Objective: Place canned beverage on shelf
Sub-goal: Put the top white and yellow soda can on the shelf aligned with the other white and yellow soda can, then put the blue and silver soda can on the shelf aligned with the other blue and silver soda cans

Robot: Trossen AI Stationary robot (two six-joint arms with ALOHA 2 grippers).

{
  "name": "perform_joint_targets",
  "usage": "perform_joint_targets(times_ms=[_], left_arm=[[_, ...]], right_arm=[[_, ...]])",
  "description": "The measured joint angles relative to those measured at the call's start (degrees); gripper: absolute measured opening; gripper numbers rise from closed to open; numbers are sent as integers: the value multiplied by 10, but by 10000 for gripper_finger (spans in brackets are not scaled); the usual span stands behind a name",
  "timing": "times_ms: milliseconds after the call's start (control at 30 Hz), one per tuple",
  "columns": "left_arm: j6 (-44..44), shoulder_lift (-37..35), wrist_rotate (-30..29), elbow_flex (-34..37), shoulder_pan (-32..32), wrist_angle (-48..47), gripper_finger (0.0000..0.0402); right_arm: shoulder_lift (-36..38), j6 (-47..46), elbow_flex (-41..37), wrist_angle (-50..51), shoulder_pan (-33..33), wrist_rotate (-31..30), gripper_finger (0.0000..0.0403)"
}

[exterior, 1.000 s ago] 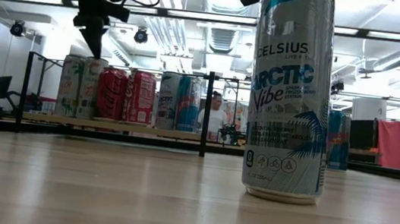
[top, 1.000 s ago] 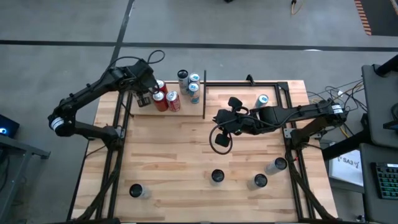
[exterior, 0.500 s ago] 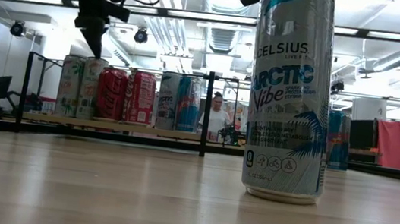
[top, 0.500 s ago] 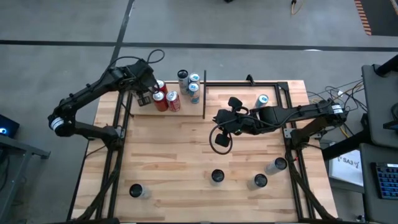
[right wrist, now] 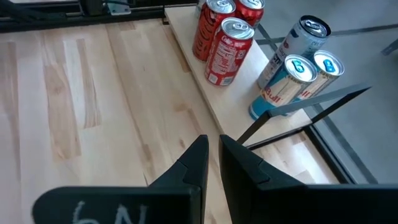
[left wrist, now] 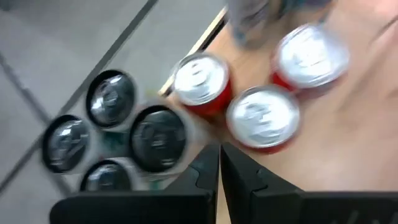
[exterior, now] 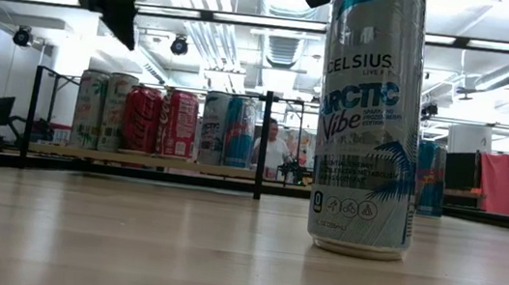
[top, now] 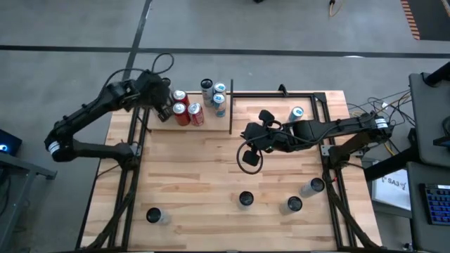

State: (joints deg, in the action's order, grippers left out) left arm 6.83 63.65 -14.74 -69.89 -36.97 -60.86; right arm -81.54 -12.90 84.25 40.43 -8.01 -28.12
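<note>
From above, the left gripper (top: 163, 105) hangs over the far left corner of the table (top: 211, 183), fingers pressed together and empty, just left of the red cans (top: 185, 110) on the shelf (top: 211, 125). The right gripper (top: 247, 133) waits mid-table, narrow and empty. Loose cans stand along the near edge.

At table level, a Celsius can (exterior: 370, 118) stands close to the camera on the right; the shelf's row of cans (exterior: 165, 122) stands far behind it, with the left gripper above them.

The left wrist view shows its fingers (left wrist: 208, 171) together above red and dark can tops.

The right wrist view shows its fingers (right wrist: 199, 163) nearly touching, red cans (right wrist: 225, 34) and blue-white cans (right wrist: 293, 74) beyond.
</note>
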Motion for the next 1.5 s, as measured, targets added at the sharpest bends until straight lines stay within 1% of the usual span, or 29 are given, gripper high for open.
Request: perform_joint_targets(times_ms=[67,167,267,367,433,600,700,767,867,933,1033,1200,1300,1433,1500], left_arm=[[-38,-28,15,10,29,9,0],[-88,-75,19,31,96,36,0],[-137,-121,19,65,180,78,0],[-187,-160,10,108,274,144,0],[-209,-179,-19,141,338,197,0],[-223,-200,-128,225,485,355,0],[-209,-198,-170,261,547,429,0],[-204,-195,-187,273,578,454,0],[-203,-191,-209,277,614,457,0],[-186,-191,-221,273,627,446,0],[-155,-194,-229,249,632,408,0],[-98,-195,-296,198,632,339,0],[-71,-198,-324,186,632,324,0],[-64,-206,-329,195,632,313,0],[-66,-210,-329,211,632,312,0]], right_arm=[[0,-8,-1,0,0,0,28],[0,-15,-2,0,-3,0,28],[0,-22,-2,-4,-7,0,28],[0,-32,-2,-10,-10,0,28],[-2,-35,-5,-23,-12,0,28],[-22,-35,-7,-47,-12,0,28],[-39,-30,-7,-66,-12,0,28],[-49,-30,-6,-72,-12,0,28],[-59,-27,-6,-79,-12,0,28],[-62,-26,-6,-79,-11,-1,28],[-62,-33,-5,-77,-5,-2,28],[-53,-77,-5,-66,27,0,28],[-48,-125,-2,-23,64,2,28],[-48,-204,17,91,133,24,28],[-48,-225,23,144,171,36,28]])
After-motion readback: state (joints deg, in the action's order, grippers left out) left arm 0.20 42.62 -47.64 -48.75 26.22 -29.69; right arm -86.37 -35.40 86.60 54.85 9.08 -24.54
